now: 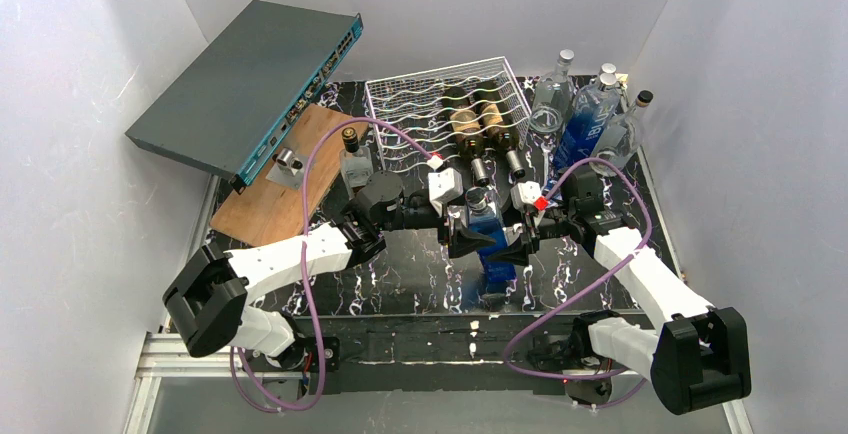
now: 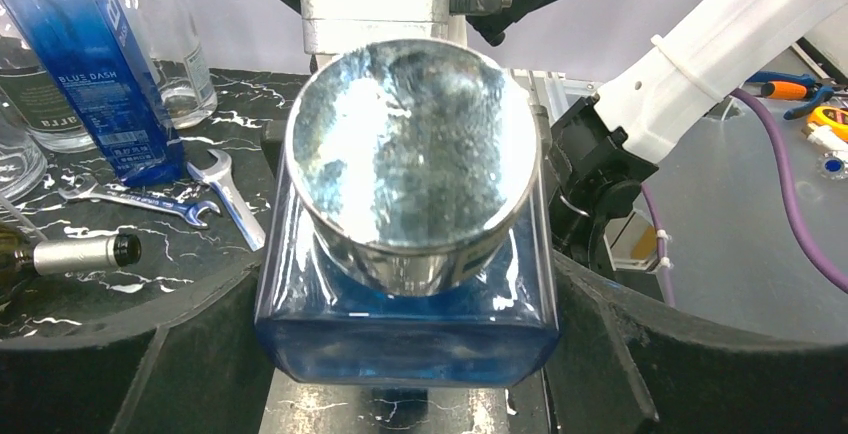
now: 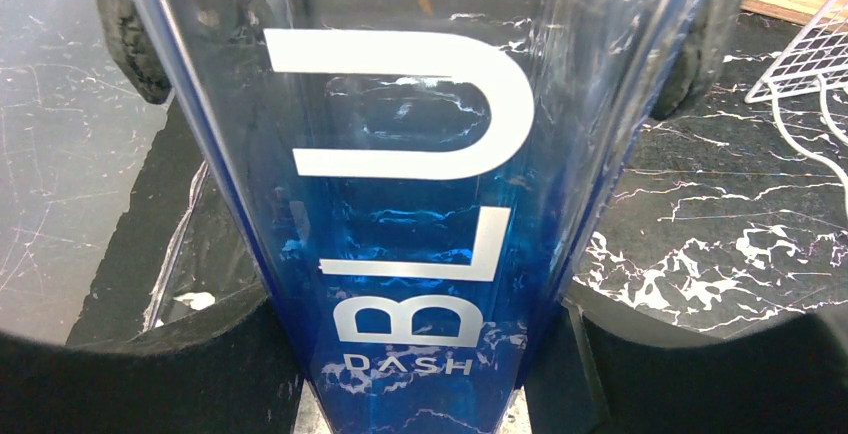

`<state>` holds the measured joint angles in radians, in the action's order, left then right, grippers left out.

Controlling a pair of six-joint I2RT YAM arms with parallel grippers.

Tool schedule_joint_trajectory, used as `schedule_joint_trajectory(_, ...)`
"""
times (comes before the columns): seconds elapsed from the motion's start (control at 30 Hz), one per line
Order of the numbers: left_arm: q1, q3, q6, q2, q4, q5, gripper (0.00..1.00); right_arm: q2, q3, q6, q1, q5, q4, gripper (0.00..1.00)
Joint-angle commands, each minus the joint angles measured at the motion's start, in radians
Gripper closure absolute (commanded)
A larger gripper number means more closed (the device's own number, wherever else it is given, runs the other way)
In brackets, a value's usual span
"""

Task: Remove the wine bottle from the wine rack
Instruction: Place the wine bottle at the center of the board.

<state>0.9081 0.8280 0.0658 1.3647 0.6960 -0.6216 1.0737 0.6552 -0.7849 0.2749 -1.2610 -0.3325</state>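
Observation:
The white wire wine rack (image 1: 420, 104) stands at the back middle, and its corner shows in the right wrist view (image 3: 810, 54). Two dark wine bottles (image 1: 465, 129) (image 1: 500, 124) lie in its cradles, necks toward me. In front of the rack a blue square bottle (image 1: 492, 249) with a silver cap stands upright. My left gripper (image 1: 462, 226) is closing on its shoulders just below the cap (image 2: 405, 354). My right gripper (image 1: 520, 236) is shut on its body, around the "BLU DASH" lettering (image 3: 425, 354). Neither gripper touches the rack.
A grey network switch (image 1: 250, 84) leans at the back left over a wooden board (image 1: 285, 189). A small bottle (image 1: 355, 159) stands beside the rack. Clear and blue bottles (image 1: 590, 119) stand at the back right. A wrench (image 2: 235, 199) lies on the black marbled table (image 1: 400, 274).

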Motion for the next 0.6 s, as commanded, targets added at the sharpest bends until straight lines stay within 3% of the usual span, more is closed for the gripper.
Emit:
schedule_joint_trajectory(0.0,0.002,0.05,0.025,0.015,0.036,-0.034,0.21,-0.04,0.008,-0.001,-0.007,-0.119,0.082,0.99)
schedule_joint_trajectory(0.17,0.003,0.067,0.037,0.032,0.036,-0.041,0.32,-0.041,0.005,0.0,-0.007,-0.118,0.085,0.99)
schedule_joint_trajectory(0.23,0.002,0.077,0.043,0.041,0.036,-0.057,0.54,-0.04,0.005,0.0,-0.007,-0.118,0.085,0.99)
schedule_joint_trajectory(0.27,0.002,0.081,0.045,0.045,0.036,-0.067,0.82,-0.04,0.004,-0.001,-0.009,-0.116,0.085,0.99)
schedule_joint_trajectory(0.3,0.002,0.081,0.043,0.047,0.036,-0.077,0.95,-0.04,0.003,-0.001,-0.009,-0.115,0.085,0.97)
schedule_joint_trajectory(0.33,0.002,0.082,0.041,0.047,0.036,-0.083,1.0,-0.04,0.003,-0.001,-0.01,-0.114,0.085,0.95)
schedule_joint_trajectory(0.43,0.002,0.079,0.036,0.036,0.036,-0.08,1.0,-0.042,-0.001,0.0,-0.014,-0.113,0.083,0.76)
schedule_joint_trajectory(0.57,0.003,0.08,0.038,0.015,0.036,-0.044,1.0,-0.043,-0.003,-0.026,-0.016,-0.106,0.057,0.42)
